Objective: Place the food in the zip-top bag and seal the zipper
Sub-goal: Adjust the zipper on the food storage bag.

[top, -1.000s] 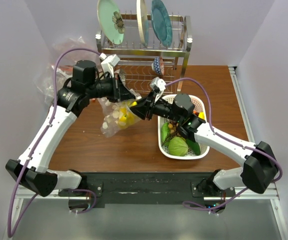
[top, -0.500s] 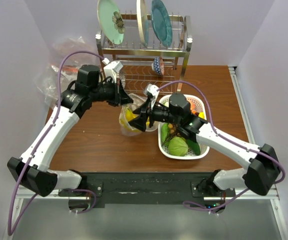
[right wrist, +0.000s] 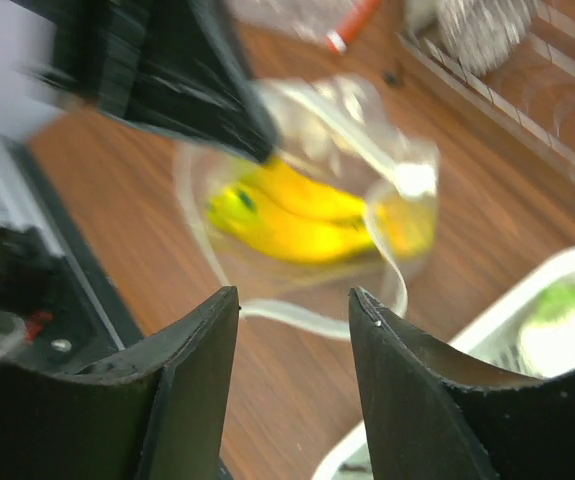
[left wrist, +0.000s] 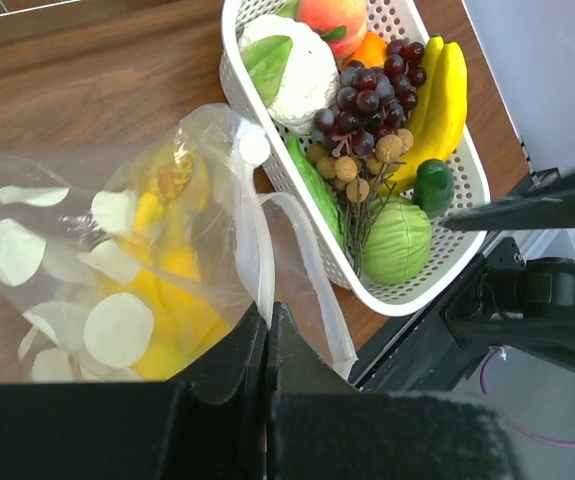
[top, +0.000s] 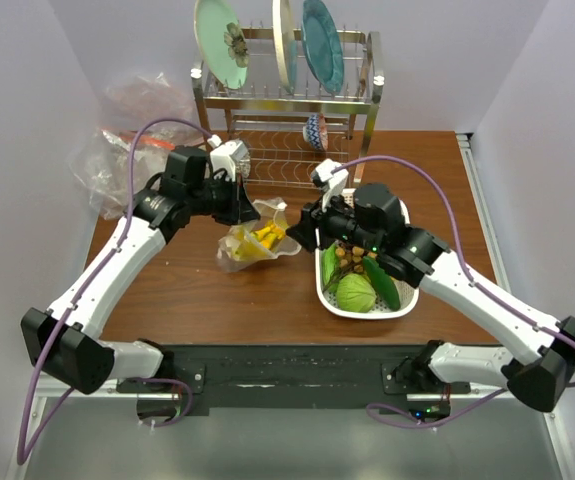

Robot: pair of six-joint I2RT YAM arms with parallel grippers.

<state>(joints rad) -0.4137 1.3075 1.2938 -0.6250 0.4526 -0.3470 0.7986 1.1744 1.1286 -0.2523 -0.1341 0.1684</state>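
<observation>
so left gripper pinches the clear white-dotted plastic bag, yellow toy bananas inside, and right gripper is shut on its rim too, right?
No: the right gripper is open and empty, off the clear white-dotted plastic bag; the right wrist view shows it. Rest holds.

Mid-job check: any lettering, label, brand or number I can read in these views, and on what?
No readable text in any view.
zip-top bag: white dots only, no print.
plastic heap at the back left: red-orange patches, too small to tell whether they are lettering.
plates on the rack: decoration only, no words.
basket: no label visible.
</observation>
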